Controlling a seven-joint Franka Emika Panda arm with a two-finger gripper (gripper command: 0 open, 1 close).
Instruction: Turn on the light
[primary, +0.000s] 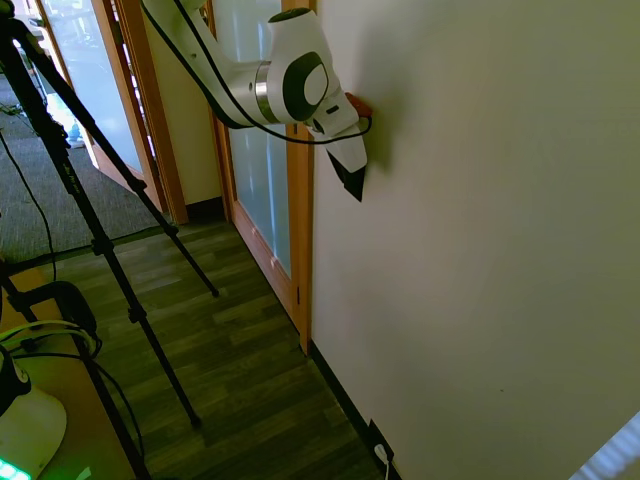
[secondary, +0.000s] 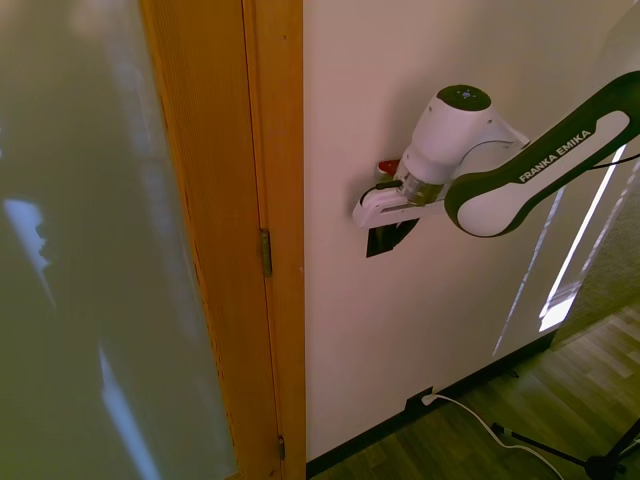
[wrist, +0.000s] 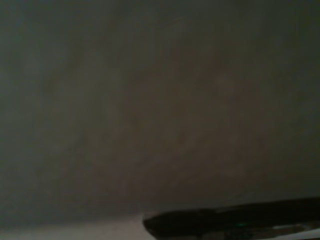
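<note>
Gripper (secondary: 385, 205) is pressing in at the wall over the black switch (secondary: 385, 238), finger state unclear; next it's needing a short toggle push.

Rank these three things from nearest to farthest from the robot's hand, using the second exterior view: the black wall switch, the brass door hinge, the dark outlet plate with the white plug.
1. The black wall switch: on the wall, right under the hand.
2. The brass door hinge: on the wooden frame, to the side.
3. The dark outlet plate: low, by the floor.
</note>
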